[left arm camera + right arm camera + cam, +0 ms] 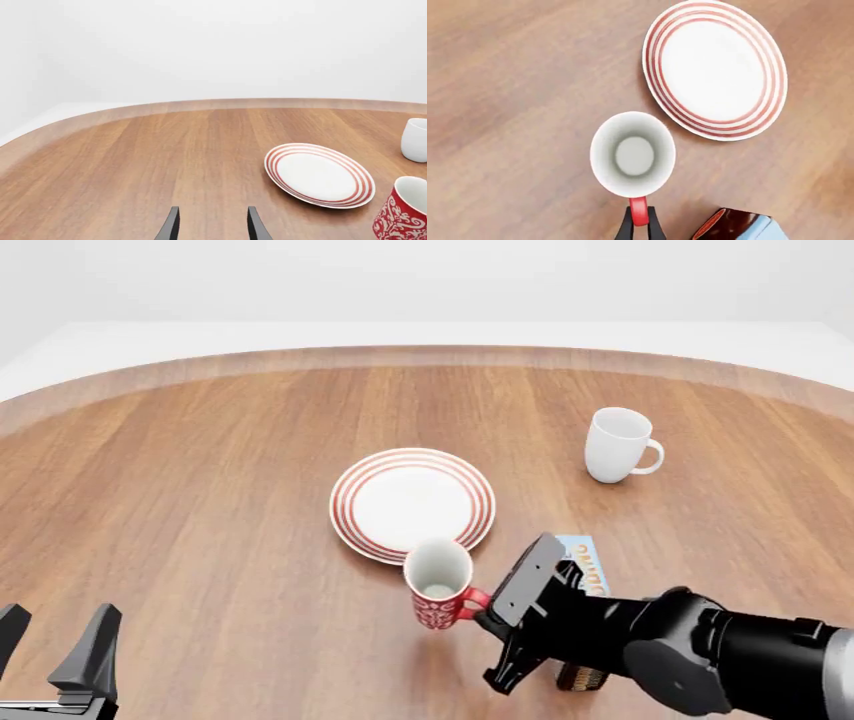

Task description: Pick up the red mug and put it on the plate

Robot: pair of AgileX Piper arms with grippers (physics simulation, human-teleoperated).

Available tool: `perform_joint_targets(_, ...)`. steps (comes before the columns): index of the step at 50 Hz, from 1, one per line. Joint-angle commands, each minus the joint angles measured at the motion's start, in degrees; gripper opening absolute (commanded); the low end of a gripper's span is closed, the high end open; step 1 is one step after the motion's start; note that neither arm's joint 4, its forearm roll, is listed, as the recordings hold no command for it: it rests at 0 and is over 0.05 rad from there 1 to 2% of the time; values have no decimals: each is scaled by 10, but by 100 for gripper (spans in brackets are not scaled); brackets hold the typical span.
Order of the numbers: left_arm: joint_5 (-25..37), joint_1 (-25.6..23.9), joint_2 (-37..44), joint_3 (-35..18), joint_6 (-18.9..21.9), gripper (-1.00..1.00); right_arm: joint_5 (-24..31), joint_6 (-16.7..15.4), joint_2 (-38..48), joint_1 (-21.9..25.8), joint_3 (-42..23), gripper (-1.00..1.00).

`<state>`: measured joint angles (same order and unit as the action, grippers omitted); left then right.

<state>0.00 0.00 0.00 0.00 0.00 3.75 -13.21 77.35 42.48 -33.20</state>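
Note:
The red mug [438, 588] with its white pattern stands upright at the near edge of the plate [412, 502], its rim overlapping the plate's ringed border in the front view. My right gripper [489, 612] is shut on the mug's small red handle [638, 211], with the fingers pinching it from both sides in the right wrist view. That view looks down into the mug's white inside [632, 154], with the plate [714, 70] beside it. I cannot tell whether the mug is off the table. My left gripper [56, 640] hangs open at the near left, holding nothing.
A plain white mug [621, 445] stands at the far right, behind the plate. A small blue box [585, 568] lies on the table right by my right arm. In the left wrist view the plate [319, 175], the red mug [403, 212] and the white mug [415, 140] show.

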Motion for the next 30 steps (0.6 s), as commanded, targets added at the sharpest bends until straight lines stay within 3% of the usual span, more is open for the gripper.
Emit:
perform_joint_targets(1, 0, 0, 0, 0, 0, 100, 28, -11, -51, -11, -11, -100)
perform_joint_targets(20, 0, 0, 0, 0, 0, 100, 22, -28, -58, -38, -35, -100)
perform_joint_targets(30, 0, 0, 0, 0, 0, 100, -9, -34, -26, -67, -55, -100)
